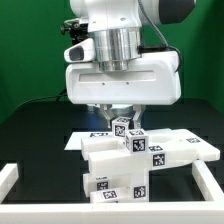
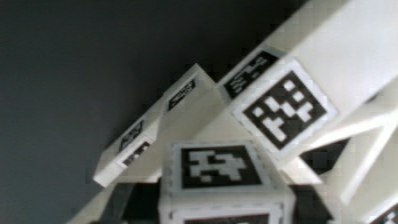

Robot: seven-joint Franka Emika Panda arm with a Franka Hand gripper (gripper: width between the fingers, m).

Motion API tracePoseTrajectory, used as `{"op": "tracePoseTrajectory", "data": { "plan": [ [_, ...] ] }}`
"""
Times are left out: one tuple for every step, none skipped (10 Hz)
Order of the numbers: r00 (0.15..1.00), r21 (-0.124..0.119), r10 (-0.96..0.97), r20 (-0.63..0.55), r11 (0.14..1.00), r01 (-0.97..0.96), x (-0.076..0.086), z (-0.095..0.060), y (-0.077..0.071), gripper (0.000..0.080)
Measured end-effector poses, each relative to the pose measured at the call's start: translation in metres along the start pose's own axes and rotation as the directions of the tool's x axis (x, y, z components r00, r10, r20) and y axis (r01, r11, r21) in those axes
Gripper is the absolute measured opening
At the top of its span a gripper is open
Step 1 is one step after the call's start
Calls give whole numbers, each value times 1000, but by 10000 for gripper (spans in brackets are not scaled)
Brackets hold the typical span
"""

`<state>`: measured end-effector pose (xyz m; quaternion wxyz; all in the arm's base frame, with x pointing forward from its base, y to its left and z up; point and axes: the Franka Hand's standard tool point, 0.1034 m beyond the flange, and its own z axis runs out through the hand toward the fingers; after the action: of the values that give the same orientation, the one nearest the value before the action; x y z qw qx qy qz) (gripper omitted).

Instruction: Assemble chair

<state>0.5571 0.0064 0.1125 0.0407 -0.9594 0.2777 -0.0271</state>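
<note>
The chair (image 1: 150,155) stands partly built on the black table: chunky white slabs with black-and-white tags, one long slab reaching toward the exterior view's right. A short white tagged post (image 1: 124,127) rises from its top. My gripper (image 1: 121,119) hangs straight down over this post, with a finger on each side. In the wrist view the post's tagged end (image 2: 222,165) fills the space between my gripper's (image 2: 222,205) dark pads, which lie against both its sides. Other tagged faces of the chair (image 2: 281,105) slope away behind it.
The marker board (image 1: 78,141) lies flat behind the chair at the exterior view's left. A low white border rail runs along the left (image 1: 8,176) and right (image 1: 208,186). A green wall stands behind.
</note>
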Motion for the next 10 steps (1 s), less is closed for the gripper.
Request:
{"op": "tracePoseTrajectory", "data": {
  "plan": [
    [988,6,155,-16,988,-155,0,0,-2,282],
    [969,30,244,-42,970,-243,1,0,-2,282],
    [954,34,299,-39,954,-297,0,0,-3,282],
    [936,39,351,-36,936,-349,0,0,-3,282],
    [924,41,381,-34,924,-380,0,0,-4,282],
    [897,44,441,-30,897,-439,0,1,-4,282],
    [879,46,476,-28,879,-474,0,1,-4,282],
    [839,51,543,-20,839,-542,-1,1,-5,282],
    [798,47,603,-11,797,-602,-1,1,-5,282],
    [727,26,687,12,726,-687,-2,0,-5,282]
  ]
}}
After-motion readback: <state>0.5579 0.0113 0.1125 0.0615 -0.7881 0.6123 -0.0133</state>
